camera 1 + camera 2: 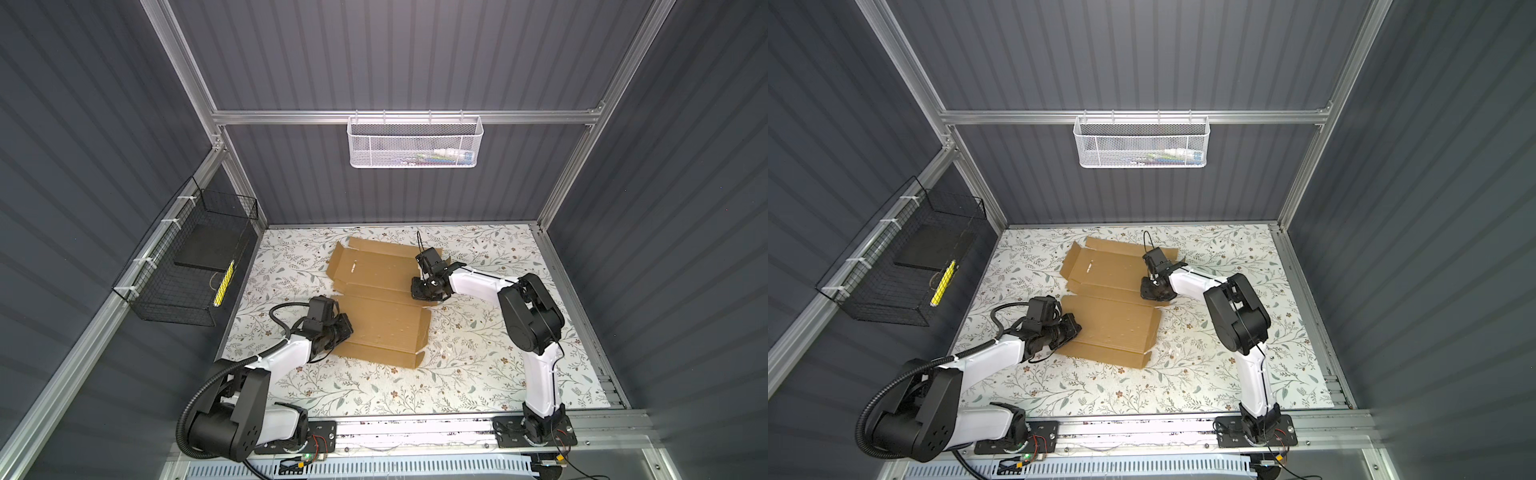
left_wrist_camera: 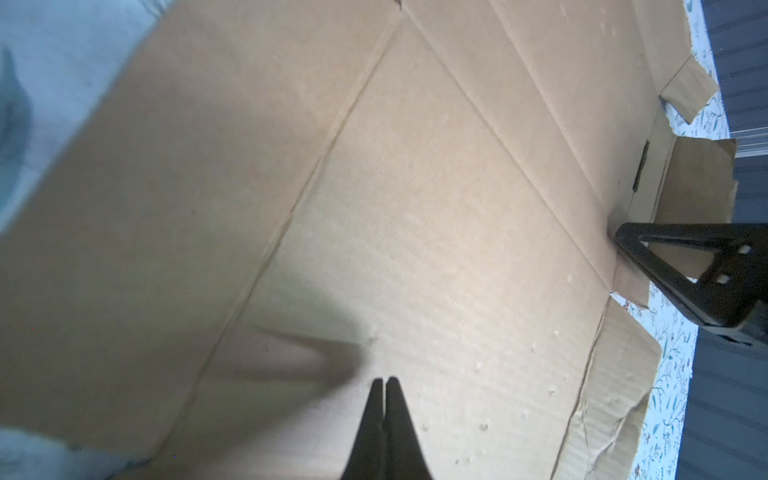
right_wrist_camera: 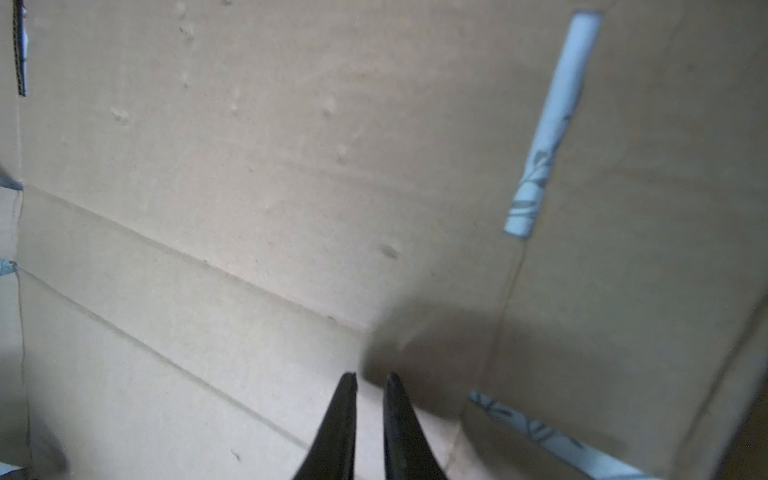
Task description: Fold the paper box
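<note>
Plain brown paper box (image 1: 386, 328), flat

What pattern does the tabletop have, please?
The tabletop is white with leafy grey vines and brown flowers, clearest in a top view.

Even overhead light; wrist views blurry, soft shadows, wide-angle distortion.

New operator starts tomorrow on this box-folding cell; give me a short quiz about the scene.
1. True or false: the plain brown corrugated cardboard sheet is already folded into a closed box.
2. The left gripper and the right gripper are both above it. Which has its jaws pressed together? A left, B right, C both.
3. Fill in: the rectangular wire basket at the left of both top views is ____ in colour.
Key: 1 false; 2 A; 3 black.
</note>
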You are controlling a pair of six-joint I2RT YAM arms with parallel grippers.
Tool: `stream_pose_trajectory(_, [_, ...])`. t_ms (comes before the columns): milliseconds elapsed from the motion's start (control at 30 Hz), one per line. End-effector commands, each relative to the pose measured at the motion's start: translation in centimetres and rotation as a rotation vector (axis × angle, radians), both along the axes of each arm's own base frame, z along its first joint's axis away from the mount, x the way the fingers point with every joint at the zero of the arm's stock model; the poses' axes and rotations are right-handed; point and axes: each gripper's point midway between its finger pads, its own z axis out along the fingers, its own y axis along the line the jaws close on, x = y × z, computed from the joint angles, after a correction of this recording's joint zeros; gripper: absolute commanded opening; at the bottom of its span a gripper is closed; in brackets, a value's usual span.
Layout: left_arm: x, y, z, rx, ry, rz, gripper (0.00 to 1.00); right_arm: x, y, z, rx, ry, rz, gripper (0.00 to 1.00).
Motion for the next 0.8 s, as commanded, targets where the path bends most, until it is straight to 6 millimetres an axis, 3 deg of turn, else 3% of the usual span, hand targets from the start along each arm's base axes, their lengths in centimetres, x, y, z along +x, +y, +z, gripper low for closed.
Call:
stream_pose_trajectory(0, [-0.1,0.5,1.1,0.045,0.002,-0.002,0.0,0.0,-0.2,1.1,0.005,-0.019,0.014,0.17])
stream_pose_trajectory(300, [1.3,2.1,3.7,0.196,-0.052,-0.026,0.0,-1.5,-0.7,2.3,0.004,-0.035,0.027,0.18])
stream_pose_trajectory(767, [1.4,2.0,1.1,0.217,-0.005,-0.048,0.0,-1.8,0.1,2.4,0.016,-0.035,0.039,0.18])
